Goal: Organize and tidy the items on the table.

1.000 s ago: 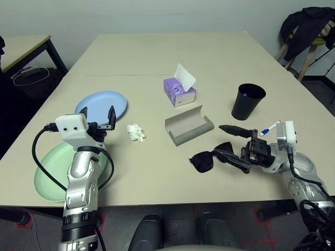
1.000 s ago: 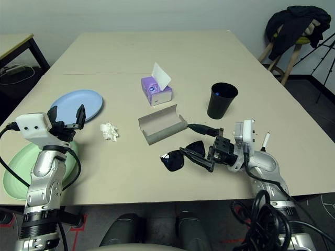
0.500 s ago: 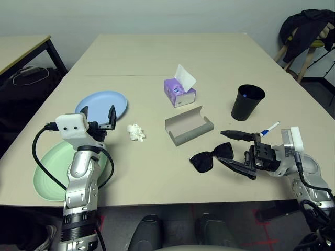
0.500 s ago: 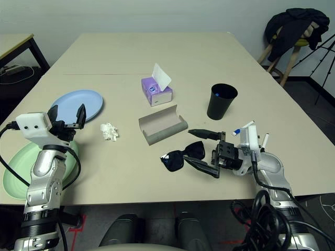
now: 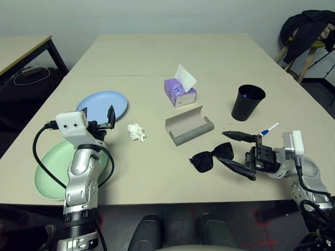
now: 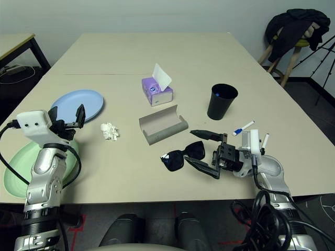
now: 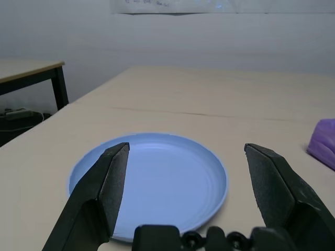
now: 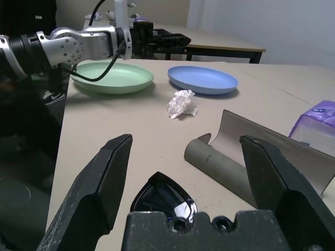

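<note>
Black sunglasses [image 5: 212, 157] lie near the tabletop's front edge, long axis running left-right w/ lenses down, just off the right gripper [image 5: 236, 152], whose fingers are spread wide. Grey glasses case [image 5: 189, 125] sits open behind them; black cup [image 5: 247, 102] is upright toward the right edge. Left gripper [image 5: 97, 117] is spread too, above the pale blue plate [image 5: 102, 105].

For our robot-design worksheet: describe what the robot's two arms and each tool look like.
Both forearms are silver metal cylinders with black joints. Each wrist carries a white box-shaped block, and black cables loop from it along the arm. The left tool and right tool each have two black, tapering fingers.
</note>
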Motion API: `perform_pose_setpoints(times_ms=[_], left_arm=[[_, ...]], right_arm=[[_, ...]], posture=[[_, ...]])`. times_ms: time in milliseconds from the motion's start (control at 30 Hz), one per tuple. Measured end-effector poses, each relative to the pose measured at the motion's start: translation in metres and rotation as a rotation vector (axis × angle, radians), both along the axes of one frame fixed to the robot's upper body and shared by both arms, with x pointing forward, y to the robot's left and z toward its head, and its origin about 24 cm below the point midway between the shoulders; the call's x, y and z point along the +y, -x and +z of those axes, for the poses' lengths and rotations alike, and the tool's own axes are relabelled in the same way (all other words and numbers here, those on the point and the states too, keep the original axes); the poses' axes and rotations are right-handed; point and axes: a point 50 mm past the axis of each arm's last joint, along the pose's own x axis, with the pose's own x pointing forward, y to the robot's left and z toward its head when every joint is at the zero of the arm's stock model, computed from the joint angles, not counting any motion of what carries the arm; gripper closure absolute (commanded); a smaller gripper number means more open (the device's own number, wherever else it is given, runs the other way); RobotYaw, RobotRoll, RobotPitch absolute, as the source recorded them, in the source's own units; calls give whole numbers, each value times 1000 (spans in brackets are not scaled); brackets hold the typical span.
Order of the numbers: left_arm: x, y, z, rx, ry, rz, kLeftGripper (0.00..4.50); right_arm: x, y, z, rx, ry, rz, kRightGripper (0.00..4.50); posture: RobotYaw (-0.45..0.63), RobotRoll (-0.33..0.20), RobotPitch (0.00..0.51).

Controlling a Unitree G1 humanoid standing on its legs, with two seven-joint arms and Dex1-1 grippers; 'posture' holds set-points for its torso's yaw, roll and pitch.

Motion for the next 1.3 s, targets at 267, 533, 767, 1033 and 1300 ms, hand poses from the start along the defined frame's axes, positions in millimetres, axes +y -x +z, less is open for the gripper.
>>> perform_pose_setpoints(times_ms=[267,533,767,1033,1300], left_arm=[[3,-7,57,24,104,-229,40],[6,6,73,140,12,-393,40],[11,21,61,391,-91,-503,40],[41,44,42,472,-86,-558,40],[83,66,23,632,-91,-457,40]], right_arm=[[2,0,-1,4,-9,1,0],[1,-1,-3,13,-10,3,0],[1,-2,-2,12,-7,10,0],[1,-2,-3,19,-6,12,0],[1,-2,-3,24,-5,15,0]], posture=[[48,0,22],[48,0,22],[58,0,31],[61,0,33],[68,0,36]])
